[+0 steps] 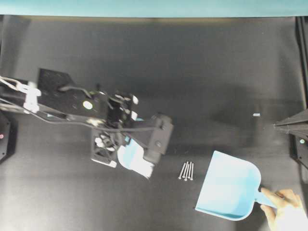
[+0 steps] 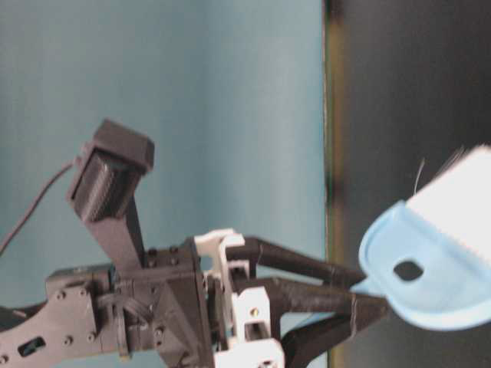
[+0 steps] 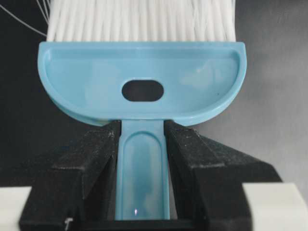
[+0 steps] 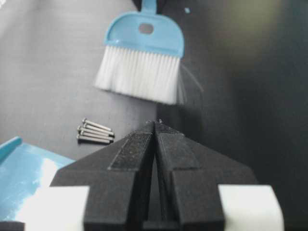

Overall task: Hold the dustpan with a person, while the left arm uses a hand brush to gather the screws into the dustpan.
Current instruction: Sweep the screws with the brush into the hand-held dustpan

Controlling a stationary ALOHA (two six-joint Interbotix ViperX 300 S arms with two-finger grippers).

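My left gripper [image 3: 142, 127] is shut on the thin handle of the light blue hand brush [image 3: 144, 72]. It holds the brush [image 1: 134, 159] left of centre, white bristles pointing toward the screws. Several silver screws [image 1: 186, 171] lie side by side on the black table, between the bristles and the dustpan. The light blue dustpan [image 1: 230, 190] rests at the front right, its flat edge facing the screws. A person's bare hand [image 1: 285, 211] grips its short handle. My right gripper [image 1: 279, 125] is shut and empty at the right edge. From its wrist view the screws [image 4: 95, 131] lie to its left.
A small pale scrap [image 1: 256, 115] lies on the table near my right gripper. A teal wall [image 1: 154, 6] runs along the back edge. The left arm's body and cables [image 1: 72, 106] fill the left middle.
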